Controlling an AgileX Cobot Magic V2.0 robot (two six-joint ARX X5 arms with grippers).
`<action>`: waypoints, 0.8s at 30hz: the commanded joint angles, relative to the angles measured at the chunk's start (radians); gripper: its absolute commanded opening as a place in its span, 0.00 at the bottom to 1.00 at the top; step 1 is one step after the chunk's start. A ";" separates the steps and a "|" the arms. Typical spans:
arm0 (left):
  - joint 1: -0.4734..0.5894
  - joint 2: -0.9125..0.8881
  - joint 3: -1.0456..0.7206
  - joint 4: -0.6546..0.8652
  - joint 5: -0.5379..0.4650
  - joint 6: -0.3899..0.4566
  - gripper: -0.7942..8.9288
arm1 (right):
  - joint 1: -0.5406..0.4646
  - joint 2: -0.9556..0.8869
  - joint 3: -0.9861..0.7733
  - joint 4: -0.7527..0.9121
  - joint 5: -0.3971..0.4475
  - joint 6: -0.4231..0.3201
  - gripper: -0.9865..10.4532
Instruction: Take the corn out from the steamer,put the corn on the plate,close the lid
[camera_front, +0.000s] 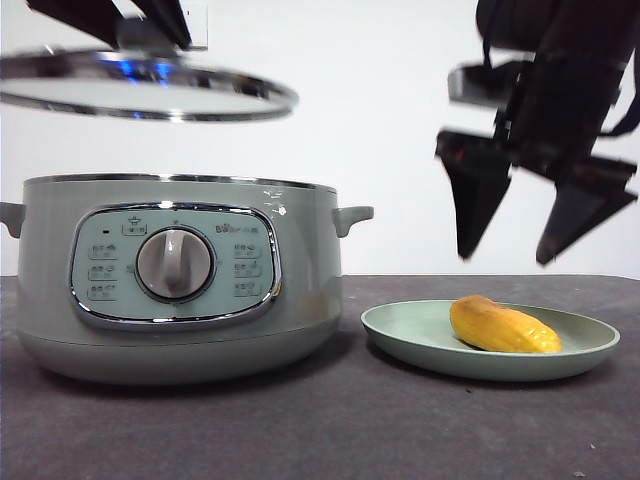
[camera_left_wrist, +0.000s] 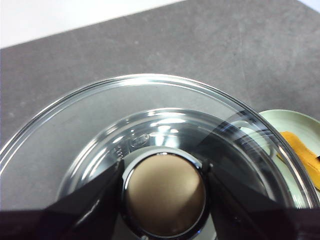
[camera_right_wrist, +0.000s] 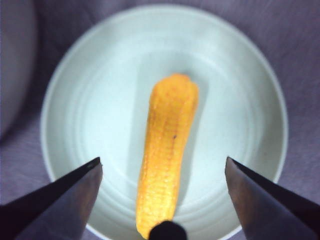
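Left fingers (camera_left_wrist: 165, 195) clamp lid (camera_front: 140, 95) knob; right fingers (camera_front: 510, 255) spread above corn (camera_front: 503, 327).

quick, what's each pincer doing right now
Left pincer: shut on the lid knob, above the steamer.
Right pincer: open, empty, above the corn.

Lab-like setup: bare white wall (camera_front: 400, 120), grey tabletop (camera_front: 330, 430).
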 joint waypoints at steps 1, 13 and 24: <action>0.000 0.036 0.013 0.066 -0.002 -0.007 0.07 | 0.000 -0.059 -0.008 -0.005 0.005 0.010 0.44; 0.000 0.198 0.013 0.109 0.050 -0.015 0.07 | 0.000 -0.304 -0.008 -0.035 0.006 0.026 0.44; -0.006 0.212 0.013 0.012 0.097 -0.029 0.07 | 0.000 -0.309 -0.008 -0.032 0.054 0.026 0.44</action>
